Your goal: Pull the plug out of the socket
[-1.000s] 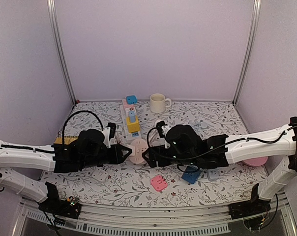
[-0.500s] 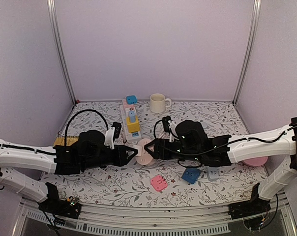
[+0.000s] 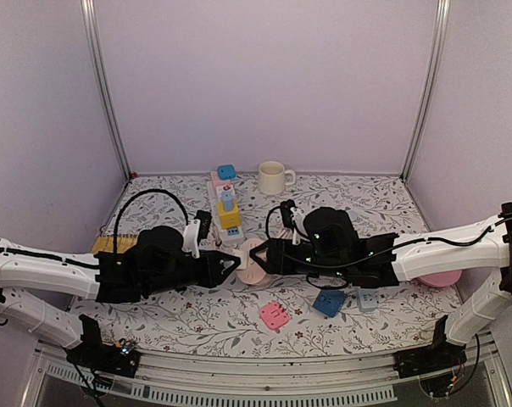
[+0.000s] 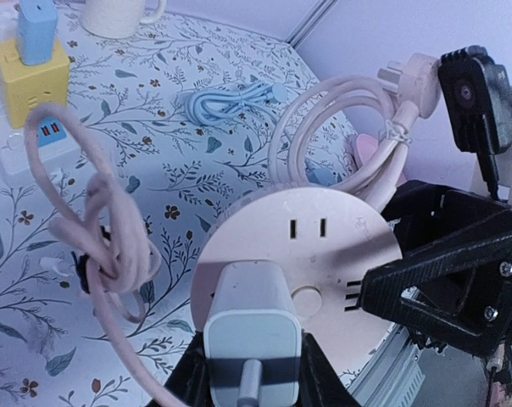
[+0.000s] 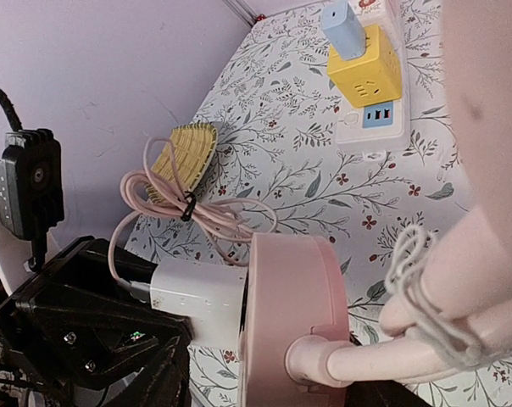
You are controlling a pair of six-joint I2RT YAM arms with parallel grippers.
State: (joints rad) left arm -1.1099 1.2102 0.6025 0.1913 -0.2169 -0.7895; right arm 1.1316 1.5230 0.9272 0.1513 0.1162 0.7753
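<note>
A round pink socket (image 3: 251, 260) is held off the table on its edge between my two grippers. A white plug (image 4: 252, 318) sits in its face (image 4: 324, 246), still seated, with a thin pink cable looping away. My left gripper (image 4: 254, 373) is shut on the plug's body. My right gripper (image 5: 273, 386) is closing on the socket's rim (image 5: 294, 314), near its thick pink cord. In the right wrist view the plug (image 5: 197, 303) stands out of the socket toward the left gripper (image 3: 230, 265). The right gripper (image 3: 264, 254) faces it.
A white power strip (image 3: 223, 222) with a yellow cube and a blue adapter lies behind, and a cream mug (image 3: 274, 177) beyond it. A pink adapter (image 3: 274, 315), a blue one (image 3: 328, 302) and a grey one (image 3: 368, 298) lie in front. A pink plate (image 3: 442, 278) is at the right.
Both grippers have risen and turned a little, shifting slightly right. Little has moved in the last half second.
</note>
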